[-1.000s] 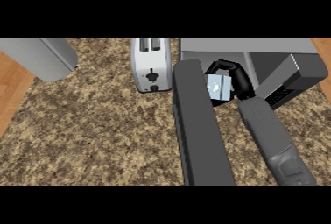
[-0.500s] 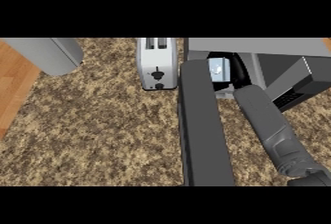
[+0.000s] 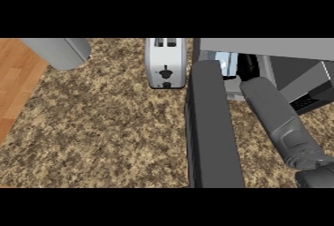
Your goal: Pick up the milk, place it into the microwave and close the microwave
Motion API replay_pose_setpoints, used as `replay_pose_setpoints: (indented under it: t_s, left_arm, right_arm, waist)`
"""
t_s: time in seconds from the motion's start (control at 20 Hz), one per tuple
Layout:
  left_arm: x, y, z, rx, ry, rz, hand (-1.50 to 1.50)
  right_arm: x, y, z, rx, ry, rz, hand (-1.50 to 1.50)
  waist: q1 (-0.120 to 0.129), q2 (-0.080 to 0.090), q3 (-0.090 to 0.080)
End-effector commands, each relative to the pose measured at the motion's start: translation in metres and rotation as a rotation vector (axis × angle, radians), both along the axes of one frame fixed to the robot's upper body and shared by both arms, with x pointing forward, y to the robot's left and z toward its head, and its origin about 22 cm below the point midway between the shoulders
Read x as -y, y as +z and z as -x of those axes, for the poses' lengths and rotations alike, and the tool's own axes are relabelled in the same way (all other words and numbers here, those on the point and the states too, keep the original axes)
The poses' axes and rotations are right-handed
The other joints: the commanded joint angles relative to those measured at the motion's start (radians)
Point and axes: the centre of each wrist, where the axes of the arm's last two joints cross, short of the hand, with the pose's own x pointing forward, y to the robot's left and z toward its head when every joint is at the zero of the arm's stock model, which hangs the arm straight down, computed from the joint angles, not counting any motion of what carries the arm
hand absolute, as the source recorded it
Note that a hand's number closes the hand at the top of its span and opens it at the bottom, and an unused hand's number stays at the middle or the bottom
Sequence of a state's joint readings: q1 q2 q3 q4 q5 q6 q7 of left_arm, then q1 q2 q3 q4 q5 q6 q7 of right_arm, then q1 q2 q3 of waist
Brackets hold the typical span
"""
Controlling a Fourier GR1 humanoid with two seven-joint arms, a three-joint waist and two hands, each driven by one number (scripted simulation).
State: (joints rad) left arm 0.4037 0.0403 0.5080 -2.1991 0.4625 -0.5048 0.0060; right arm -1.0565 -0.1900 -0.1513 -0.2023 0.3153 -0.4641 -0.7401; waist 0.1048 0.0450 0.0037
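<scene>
Reaching my right black hand (image 3: 246,66) into grey microwave (image 3: 287,66), grasping pale blue milk carton (image 3: 227,64), upright just left of my hand, inside cavity; open dark door (image 3: 212,132) lying left of forearm.

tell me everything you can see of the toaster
The toaster is a silver, metallic-looking box standing upright on the speckled brown countertop near its back edge. Two dark slots show on top, with nothing visible in them. Its near end face carries a black lever and, below it, a round black knob. It sits just left of the microwave's open door, a dark grey slab; whether the two touch cannot be told. Nothing else is seen touching it but the counter.
</scene>
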Motion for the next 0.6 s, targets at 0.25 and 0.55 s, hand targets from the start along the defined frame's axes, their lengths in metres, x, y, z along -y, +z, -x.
replay_pose_setpoints:
  t_s: [0.25, 0.55]
  left_arm:
    - [0.008, 0.001, -0.007, -0.006, -0.032, 0.001, -1.5]
    - [0.003, -0.002, -0.017, 0.004, -0.036, -0.019, -1.5]
  right_arm:
    - [0.011, 0.004, -0.002, 0.091, -0.122, 0.175, 1.5]
    - [0.038, -0.008, 0.005, 0.047, -0.33, 0.246, -1.5]
  waist:
    - [0.03, 0.013, 0.0]
    - [0.047, 0.031, 0.0]
